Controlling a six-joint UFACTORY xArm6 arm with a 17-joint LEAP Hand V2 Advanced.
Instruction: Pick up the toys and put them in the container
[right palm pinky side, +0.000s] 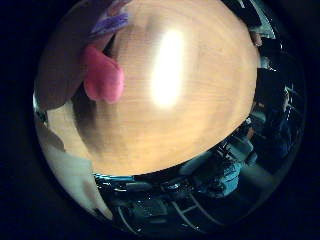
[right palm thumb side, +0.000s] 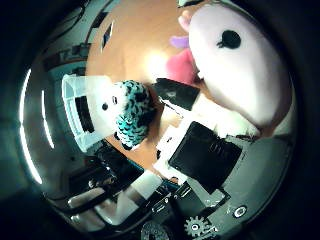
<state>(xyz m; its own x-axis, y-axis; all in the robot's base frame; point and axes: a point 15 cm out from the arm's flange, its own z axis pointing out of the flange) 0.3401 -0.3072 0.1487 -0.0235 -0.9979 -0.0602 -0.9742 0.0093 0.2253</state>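
Note:
A pale pink plush toy with a black eye fills much of the right thumb side palm view, close against the palm. My hand has its fingers curled on it, with a black fingertip pressed to its side. The toy's bright pink limb and a purple bit hang over the wooden table in the right little finger side palm view. A teal and white plush toy sits on the table beside a clear plastic container.
The table's edge runs past dark room clutter and equipment. A dark flat object lies at the far side of the table beyond the container.

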